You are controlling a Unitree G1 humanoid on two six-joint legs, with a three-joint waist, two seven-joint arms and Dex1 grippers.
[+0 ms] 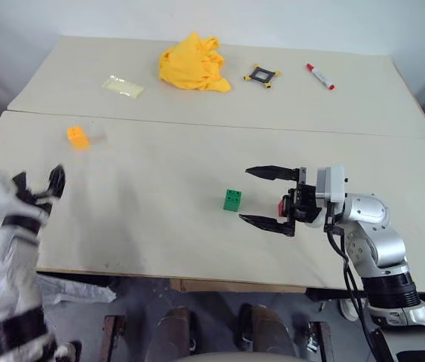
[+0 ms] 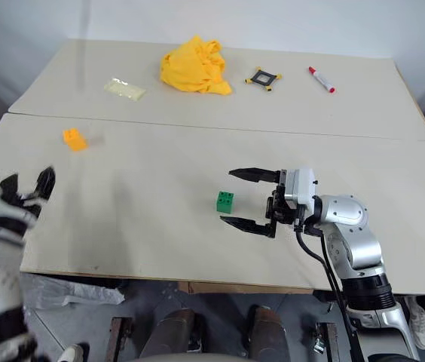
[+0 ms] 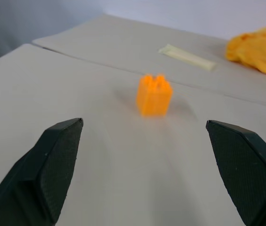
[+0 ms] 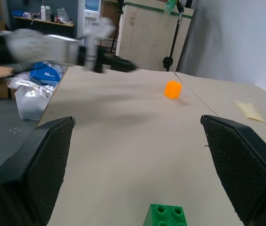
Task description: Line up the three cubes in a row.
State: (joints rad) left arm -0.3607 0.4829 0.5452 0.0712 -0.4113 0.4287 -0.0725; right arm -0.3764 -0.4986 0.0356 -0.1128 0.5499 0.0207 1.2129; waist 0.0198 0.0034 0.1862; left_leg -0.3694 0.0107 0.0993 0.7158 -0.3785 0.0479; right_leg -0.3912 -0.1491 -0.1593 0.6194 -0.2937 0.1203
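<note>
Both grippers' jaws apart, right gripper (image 1: 267, 197) beside green cube (image 1: 233, 200), orange-yellow cube (image 1: 77, 136) near left gripper (image 1: 38, 185).

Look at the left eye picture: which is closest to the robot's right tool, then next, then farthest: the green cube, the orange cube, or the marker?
From the right tool:
1. Green cube, just beyond its open fingertips, toward the robot's left.
2. Marker, on the far table, right side.
3. Orange cube, far across on the left side.
</note>
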